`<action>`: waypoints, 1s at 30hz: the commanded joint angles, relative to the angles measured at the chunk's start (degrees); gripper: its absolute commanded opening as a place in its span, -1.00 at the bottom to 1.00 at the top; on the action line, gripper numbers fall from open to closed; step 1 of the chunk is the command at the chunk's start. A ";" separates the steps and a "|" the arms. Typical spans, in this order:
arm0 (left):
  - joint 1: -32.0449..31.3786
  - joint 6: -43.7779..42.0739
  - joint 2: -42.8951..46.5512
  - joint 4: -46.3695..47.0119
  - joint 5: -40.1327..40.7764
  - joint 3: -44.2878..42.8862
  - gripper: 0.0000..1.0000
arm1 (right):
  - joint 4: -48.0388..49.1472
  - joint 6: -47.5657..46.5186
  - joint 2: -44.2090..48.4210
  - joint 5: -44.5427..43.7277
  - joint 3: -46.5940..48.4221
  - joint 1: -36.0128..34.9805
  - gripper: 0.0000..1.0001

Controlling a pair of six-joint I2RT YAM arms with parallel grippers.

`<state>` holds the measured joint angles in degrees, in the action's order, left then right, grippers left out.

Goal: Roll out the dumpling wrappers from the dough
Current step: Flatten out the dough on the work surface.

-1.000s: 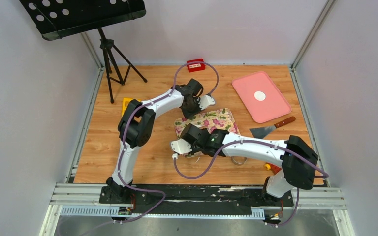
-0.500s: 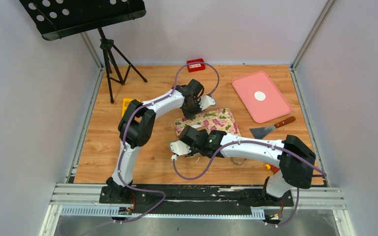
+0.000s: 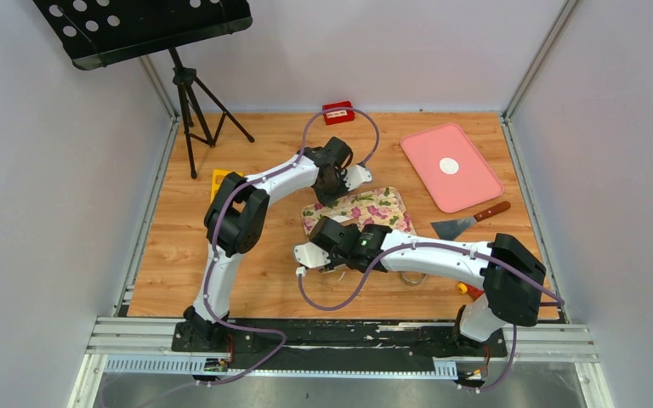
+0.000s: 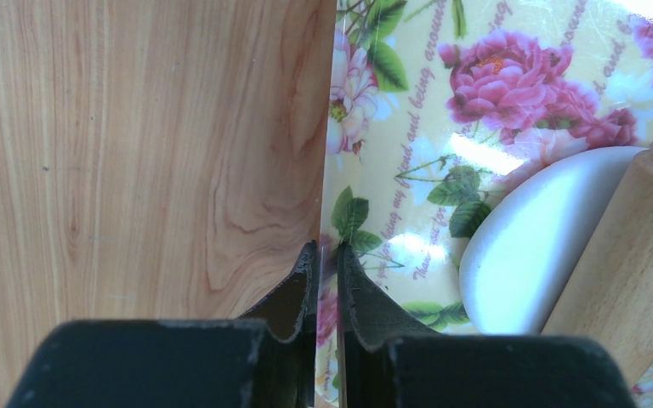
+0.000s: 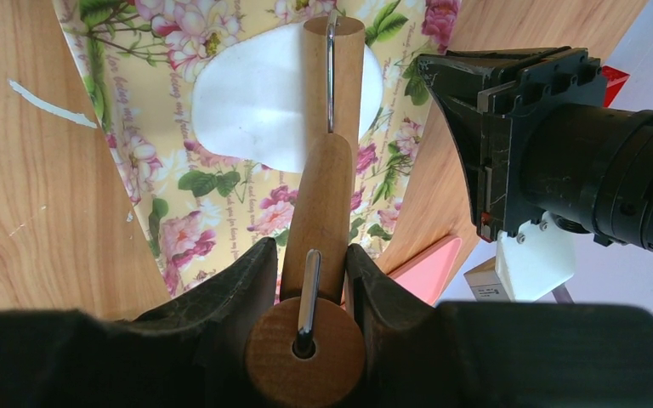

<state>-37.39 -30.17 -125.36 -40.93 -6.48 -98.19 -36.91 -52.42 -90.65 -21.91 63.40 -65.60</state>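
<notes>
Here's the light wooden table [image 3: 178, 246], both arms reaching to its middle. There lies the yellow plastic mat printed with pink flowers [image 3: 366, 206]. The pink rectangular tray [image 3: 468, 183] sits toward the far right corner.

The right gripper [image 5: 309, 251] clamps the near handle of the pale wooden rolling pin [image 5: 321, 187], and the barrel rests across the soft white flattened dough [image 5: 247, 102] in the middle of the mat. The left gripper [image 4: 325, 255] is pinched tight on the mat's edge on the table's far side, pinning it down. One thin white round dumpling wrapper [image 3: 449, 166] already lies on the tray, well apart from the rolling.

Rolling is the step in hand, I'd say. To do it well, keep the barrel level so the sheet thins evenly, and push in long, steady strokes right over the dough's rim. Let the left pinch hold firm so the mat can't creep. The dough looks thick and oval, so more passes seem due, and some should be crosswise.

Against the picture a second back, the right arm's elbow has shifted slightly to the left and its wrist has nudged a touch. The left arm, mat, tray and wrapper sit just as they did.
</notes>
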 commanded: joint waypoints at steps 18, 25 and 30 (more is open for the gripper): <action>-0.13 0.29 -3.49 0.17 1.56 1.94 -1.00 | -20.51 3.38 -3.28 14.58 0.50 -0.58 -1.00; -0.11 0.24 -3.31 0.32 1.47 2.04 -1.00 | -21.87 3.56 -3.39 15.10 1.41 -0.62 -1.00; -0.15 0.29 -3.36 0.32 1.55 2.05 -1.00 | -21.98 3.67 -2.19 12.45 3.50 -0.34 -1.00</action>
<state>-37.41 -30.09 -125.36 -40.93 -6.31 -98.17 -46.28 -50.89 -90.67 -17.39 67.79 -65.58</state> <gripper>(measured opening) 0.126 0.334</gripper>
